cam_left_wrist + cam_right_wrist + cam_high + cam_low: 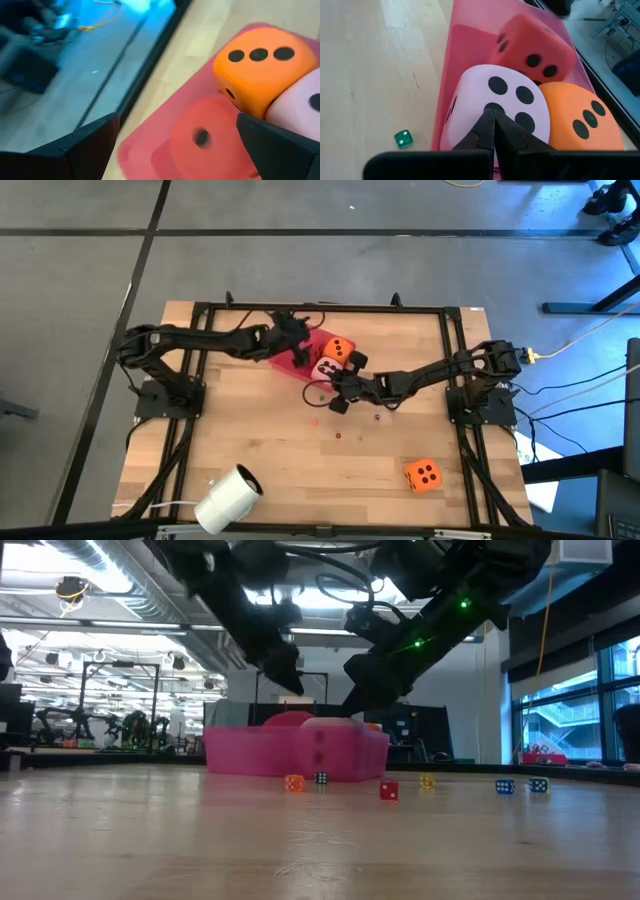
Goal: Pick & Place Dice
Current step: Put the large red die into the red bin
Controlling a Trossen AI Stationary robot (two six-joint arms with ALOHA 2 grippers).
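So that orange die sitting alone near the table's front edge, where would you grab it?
Probably from straight above, squeezing two opposite side faces. The lone orange die sits flat on the bare table, four-pip face up, with nothing touching it, so all its sides are free. It lies on the right arm's side; the right end effector is shut by the tray.

Three dice [530, 95] trayed, orange die [423, 475] apart

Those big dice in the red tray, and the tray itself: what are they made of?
The pink die, red die and orange die look like soft foam: matte, slightly fuzzy faces, rounded corners, flat dark pips. The red tray looks like thin translucent plastic, smooth, with light showing through its wall. The table appears to be pale wood, with visible grain.
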